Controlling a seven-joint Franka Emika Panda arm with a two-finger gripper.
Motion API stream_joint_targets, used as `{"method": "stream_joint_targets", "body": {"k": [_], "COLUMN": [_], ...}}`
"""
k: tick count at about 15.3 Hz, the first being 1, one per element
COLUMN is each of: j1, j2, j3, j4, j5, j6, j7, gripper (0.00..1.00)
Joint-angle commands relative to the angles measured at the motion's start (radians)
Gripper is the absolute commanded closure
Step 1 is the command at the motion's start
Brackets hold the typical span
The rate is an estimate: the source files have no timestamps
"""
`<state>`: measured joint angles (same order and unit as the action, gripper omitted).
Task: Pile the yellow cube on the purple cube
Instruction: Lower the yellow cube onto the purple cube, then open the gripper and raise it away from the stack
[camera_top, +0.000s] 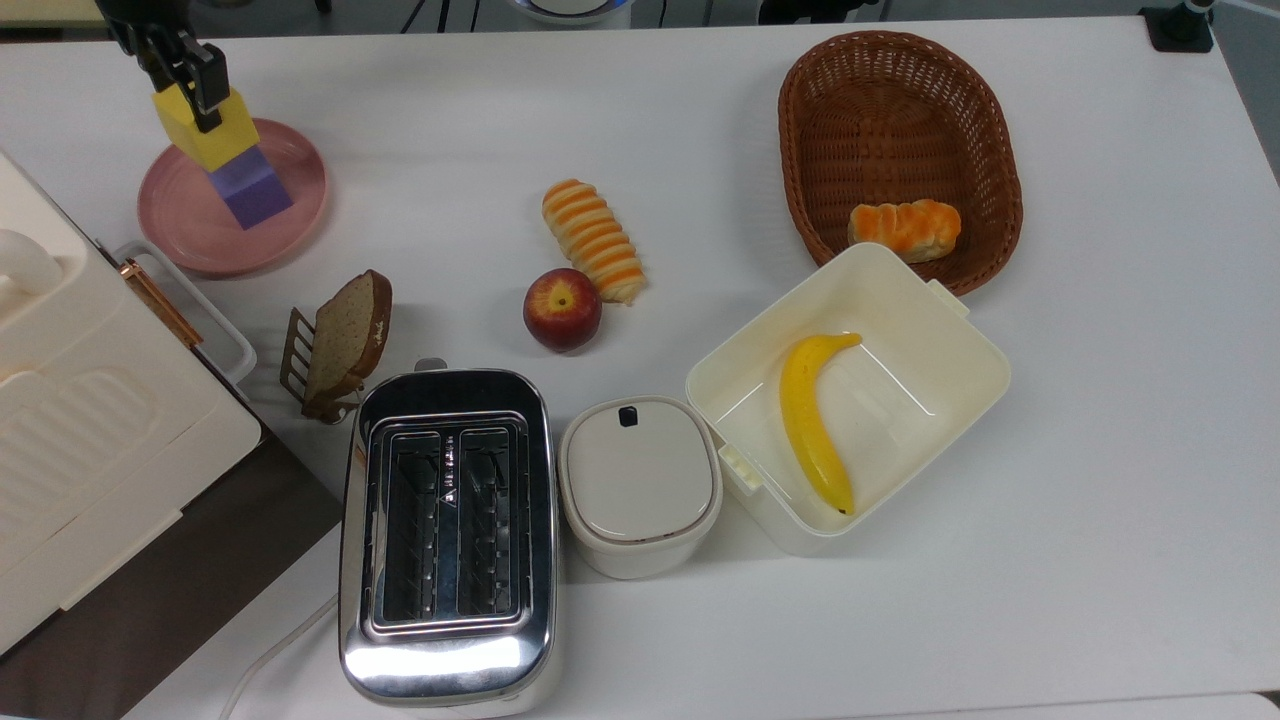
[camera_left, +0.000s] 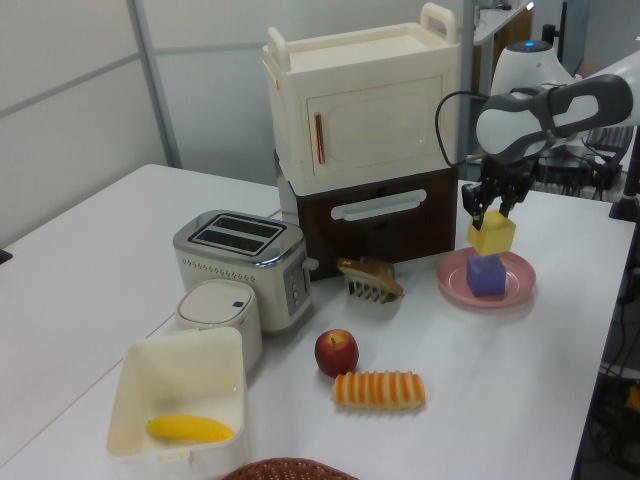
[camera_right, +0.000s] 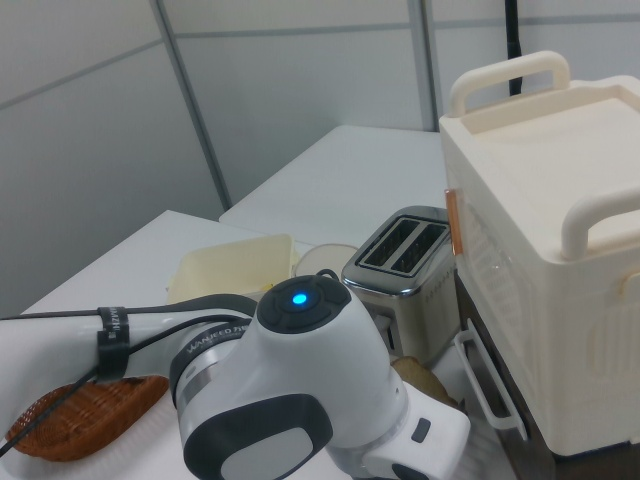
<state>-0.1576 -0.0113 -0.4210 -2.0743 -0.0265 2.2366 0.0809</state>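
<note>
The robot's hand (camera_left: 491, 208) grips the yellow cube (camera_left: 491, 235) directly over the purple cube (camera_left: 486, 275) on the pink plate (camera_left: 450, 279), not yet touching, ready for stacking.

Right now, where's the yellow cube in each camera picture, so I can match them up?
Top view: the yellow cube is at upper left, over the pink plate.
Left view: the yellow cube is at right of centre, just above the purple cube.
Right view: I can't find it; the arm blocks the foreground.
Shared landmark: the toaster.
</note>
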Motion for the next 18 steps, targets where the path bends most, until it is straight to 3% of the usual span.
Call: {"method": "stream_joint_targets", "body": {"k": [1, 18], "j1": [0.009, 0.009], "j2": [0.021, 0.062], "j3": [0.004, 0.004], "j4": [0.023, 0.02], "j5": [0.017, 0.019], "j6": [-0.032, -0.028], "j7": [0.019, 0.011], "gripper": [0.84, 0.82]}}
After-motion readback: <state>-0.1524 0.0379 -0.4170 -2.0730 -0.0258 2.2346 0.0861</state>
